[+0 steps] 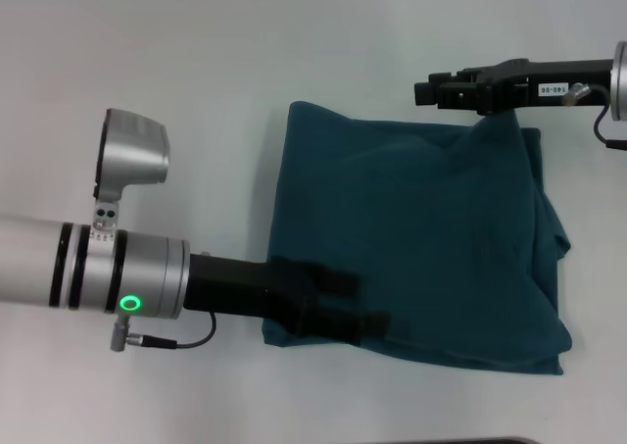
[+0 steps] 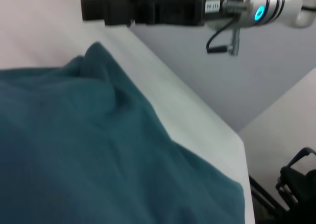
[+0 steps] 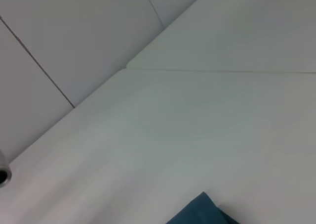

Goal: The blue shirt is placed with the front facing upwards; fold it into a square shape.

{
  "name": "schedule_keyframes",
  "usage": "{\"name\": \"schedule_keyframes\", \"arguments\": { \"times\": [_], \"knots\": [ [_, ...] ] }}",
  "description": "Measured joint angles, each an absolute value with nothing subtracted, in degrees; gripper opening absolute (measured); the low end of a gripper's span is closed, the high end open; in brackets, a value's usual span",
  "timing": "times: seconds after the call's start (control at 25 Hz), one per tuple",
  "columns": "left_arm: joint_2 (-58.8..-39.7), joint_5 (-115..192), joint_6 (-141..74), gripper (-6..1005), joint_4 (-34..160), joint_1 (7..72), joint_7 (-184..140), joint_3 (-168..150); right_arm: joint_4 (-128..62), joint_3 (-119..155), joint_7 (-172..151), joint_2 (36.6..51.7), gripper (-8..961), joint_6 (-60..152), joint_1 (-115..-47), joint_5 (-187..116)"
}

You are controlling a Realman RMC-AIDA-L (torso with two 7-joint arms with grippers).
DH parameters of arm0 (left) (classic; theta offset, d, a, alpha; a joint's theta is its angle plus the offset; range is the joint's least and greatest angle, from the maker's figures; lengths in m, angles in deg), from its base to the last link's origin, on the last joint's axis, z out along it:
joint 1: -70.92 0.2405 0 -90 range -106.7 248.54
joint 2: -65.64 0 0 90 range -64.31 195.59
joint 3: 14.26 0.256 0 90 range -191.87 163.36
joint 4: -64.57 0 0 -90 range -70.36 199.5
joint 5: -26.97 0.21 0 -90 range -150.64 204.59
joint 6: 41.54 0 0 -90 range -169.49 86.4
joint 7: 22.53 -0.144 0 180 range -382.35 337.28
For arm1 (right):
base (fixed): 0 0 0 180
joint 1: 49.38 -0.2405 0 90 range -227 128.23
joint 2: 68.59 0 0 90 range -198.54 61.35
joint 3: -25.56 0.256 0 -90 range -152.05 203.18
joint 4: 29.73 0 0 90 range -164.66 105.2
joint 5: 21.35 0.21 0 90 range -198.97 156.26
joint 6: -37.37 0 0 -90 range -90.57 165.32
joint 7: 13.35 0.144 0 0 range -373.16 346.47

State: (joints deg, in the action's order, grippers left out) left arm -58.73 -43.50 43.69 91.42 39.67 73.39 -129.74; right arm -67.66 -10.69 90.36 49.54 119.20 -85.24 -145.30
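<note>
Your folded blue shirt (image 1: 421,238) lies mid-table; the left gripper (image 1: 358,307) lies blurred on its near corner, right gripper (image 1: 431,91) hovering beside the far corner; the left's fingers are open, I cannot tell the right's, and any snag would drag the fold open

Folded blue shirt (image 1: 421,238) on table (image 1: 196,62), left gripper (image 1: 358,307) over near-left corner, right gripper (image 1: 426,91) beyond far edge.

One blue shirt (image 1: 431,238) lies folded on the one white table (image 1: 294,42), plain side up, no lettering showing. Two grippers are over it: the left gripper (image 1: 367,307) at the shirt's near-left corner, the right gripper (image 1: 423,91) above its far edge. Nothing more to count.
</note>
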Motion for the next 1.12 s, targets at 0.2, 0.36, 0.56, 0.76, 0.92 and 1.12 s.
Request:
{"name": "schedule_keyframes", "arguments": {
  "times": [0.2, 0.36, 0.56, 0.76, 0.92, 1.12],
  "knots": [
    [-58.72, -43.46, 43.35, 916, 90.87, 39.48, 73.63, -128.56, -67.59, -11.16, 90.36, 49.69, 373, 118.52, -85.48, -145.45],
    [-58.72, -43.43, 43.34, 916, 90.81, 39.46, 73.83, -127.82, -67.59, -11.35, 90.36, 49.69, 373, 118.45, -85.51, -145.46],
    [-58.72, -43.44, 43.36, 916, 90.76, 39.36, 73.94, -126.0, -67.59, -11.35, 90.36, 49.69, 373, 118.41, -85.51, -145.46],
    [-58.49, -44.13, 47.54, 916, 92.13, 39.36, 73.77, -126.37, -67.61, -11.35, 90.21, 49.69, 374, 118.31, -85.39, -145.45],
    [-58.5, -44.42, 53.79, 915, 94.67, 39.37, 73.58, -126.42, -67.62, -11.35, 89.92, 49.69, 374, 118.23, -85.14, -145.45],
    [-58.69, -44.71, 53.45, 915, 94.89, 39.18, 73.67, -126.41, -67.62, -11.35, 89.86, 49.6, 374, 118.21, -84.87, -145.42]
  ]
}}
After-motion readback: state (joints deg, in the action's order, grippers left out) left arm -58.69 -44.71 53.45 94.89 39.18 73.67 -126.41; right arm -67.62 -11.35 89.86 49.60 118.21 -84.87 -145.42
